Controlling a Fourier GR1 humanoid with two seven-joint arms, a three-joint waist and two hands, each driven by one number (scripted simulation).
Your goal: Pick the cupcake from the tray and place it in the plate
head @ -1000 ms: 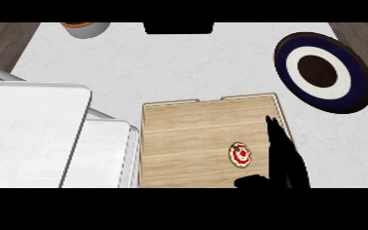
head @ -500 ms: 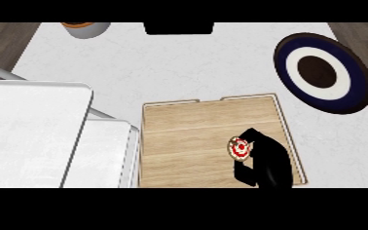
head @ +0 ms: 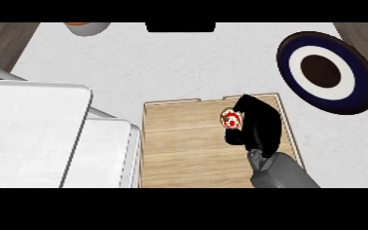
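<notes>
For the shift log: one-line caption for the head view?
Right hand curled round the cupcake above the wooden tray, plate waiting at upper right.

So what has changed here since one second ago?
The right hand closed around the cupcake and carried it toward the far edge of the tray, nearer the plate. The tray and plate stayed where they were.
</notes>
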